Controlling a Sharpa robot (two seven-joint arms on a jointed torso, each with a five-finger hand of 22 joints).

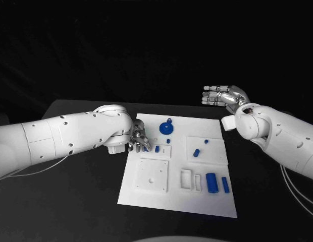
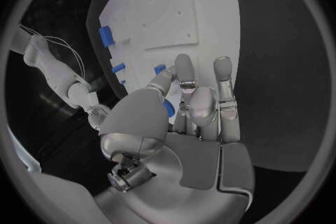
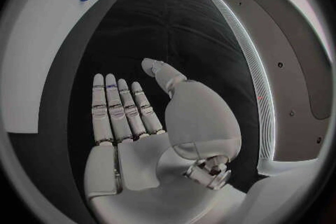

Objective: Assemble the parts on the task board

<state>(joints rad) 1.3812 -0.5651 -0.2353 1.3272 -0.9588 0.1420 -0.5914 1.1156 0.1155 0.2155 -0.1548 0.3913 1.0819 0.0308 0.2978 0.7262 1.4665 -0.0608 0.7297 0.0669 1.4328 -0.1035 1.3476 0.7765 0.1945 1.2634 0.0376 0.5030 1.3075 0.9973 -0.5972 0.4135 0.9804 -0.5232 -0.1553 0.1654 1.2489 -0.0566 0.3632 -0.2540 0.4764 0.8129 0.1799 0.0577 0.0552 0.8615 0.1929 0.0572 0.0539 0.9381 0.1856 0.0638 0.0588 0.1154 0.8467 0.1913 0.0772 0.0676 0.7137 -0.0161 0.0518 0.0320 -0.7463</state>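
On the black table [image 1: 69,201], the white task board [image 1: 178,201] lies between the two arms, with most blue parts apparently loose on it; judged from this, assembly is at an early stage. Blue round disc-shaped part [image 1: 167,127] sits near the board's far edge, with a small blue piece just beside it; two larger blue cylinders [image 1: 216,183] lie side by side near the board's near right corner, beside white blocks [image 1: 191,179]; a small blue peg [image 1: 197,152] lies toward the middle right; another small blue part [image 1: 156,148] lies just beside the left hand. Raised square plate [image 1: 151,175] with a hole shows nothing blue seated in it; whether any part is already seated elsewhere I cannot tell.

Left hand [image 1: 138,141] is down at the board's left edge, palm low, fingers [image 2: 183,70] curled toward the surface; in the left wrist view a small blue piece [image 2: 169,107] shows between thumb and fingers, so it looks pinched, though contact is partly hidden. Likely step: picking up or positioning this small part.

Right hand [image 1: 225,96] is raised off the board, beyond its far right corner, palm open, fingers [image 3: 115,106] straight and together, thumb apart, holding nothing; it appears idle.
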